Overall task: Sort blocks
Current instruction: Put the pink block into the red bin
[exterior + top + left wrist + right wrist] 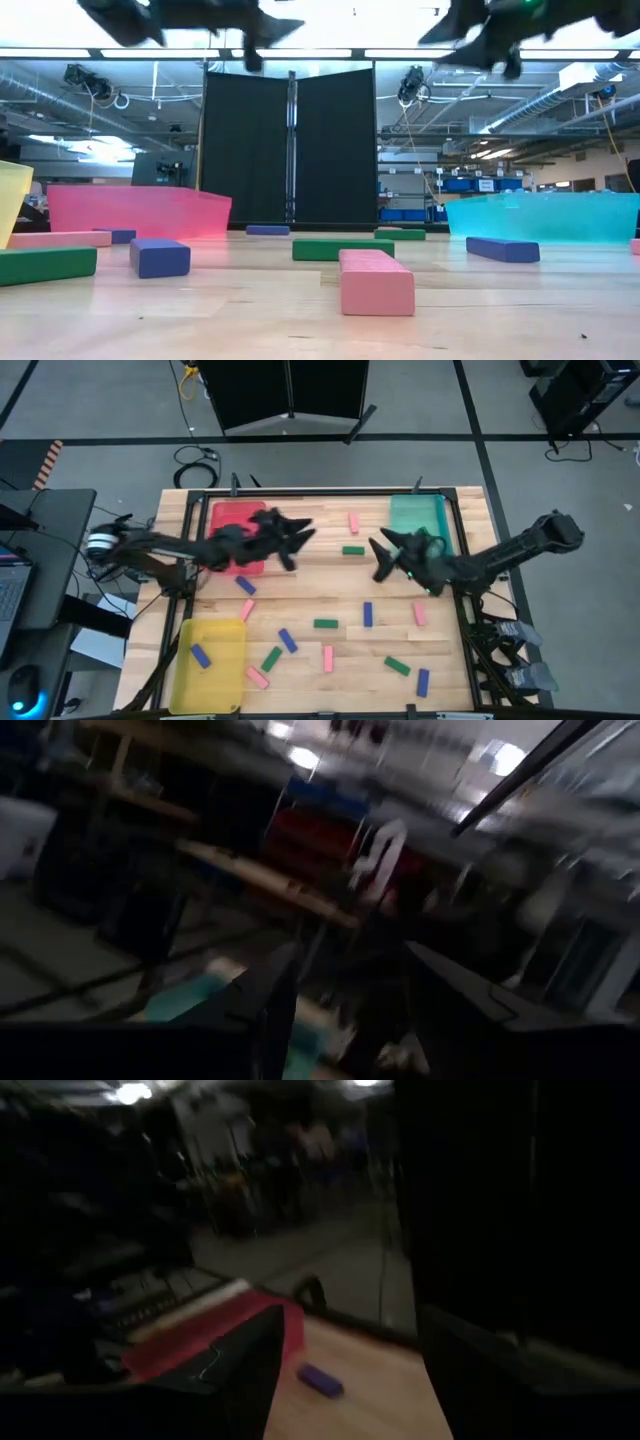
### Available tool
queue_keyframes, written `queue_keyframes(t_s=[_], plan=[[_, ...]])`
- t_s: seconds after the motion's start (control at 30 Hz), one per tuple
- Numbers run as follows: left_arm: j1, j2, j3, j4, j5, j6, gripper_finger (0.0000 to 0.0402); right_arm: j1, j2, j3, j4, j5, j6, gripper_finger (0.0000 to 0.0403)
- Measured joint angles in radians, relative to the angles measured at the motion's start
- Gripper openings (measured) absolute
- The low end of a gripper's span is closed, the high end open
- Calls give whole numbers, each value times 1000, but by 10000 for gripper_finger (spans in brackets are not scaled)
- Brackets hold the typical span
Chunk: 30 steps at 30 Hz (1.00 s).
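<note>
Small pink, blue and green blocks lie flat and scattered on the wooden table, among them a green block (352, 550), a pink block (353, 522) and a blue block (367, 614). One blue block (200, 655) lies in the yellow tray. My left gripper (300, 540) hangs open beside the red tray's right edge, high above the table (265, 30). My right gripper (380, 555) is open too, raised left of the teal tray (455, 30). Both wrist views show nothing between the fingers (345, 1010) (350, 1380). The two grippers face each other across the green block.
The red tray (238, 530) sits at the far left of the table, the teal tray (418, 520) at the far right, the yellow tray (210, 665) at the near left. In the low view a pink block (376, 281) and a green block (160, 257) lie nearest.
</note>
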Motion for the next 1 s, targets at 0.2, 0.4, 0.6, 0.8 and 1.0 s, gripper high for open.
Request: queue_keyframes(t_s=[0.2, 0.4, 0.6, 0.8, 1.0], plan=[[-61, -213, -111, -32, -42, 36, 186, -219, 79, 132, -404, -231, 278, 240], [-110, -369, -173, -123, -82, 37, 186, -325, 301, 346, -606, -348, 286, 239], [-171, -469, -194, -229, -165, 41, 186, -426, 515, 536, -863, -426, 361, 250], [-223, -504, -195, -263, -207, 69, 186, -497, 663, 628, -948, -504, 381, 283], [-253, -535, -195, -291, -222, 78, 186, -574, 742, 674, -1036, -560, 435, 334]])
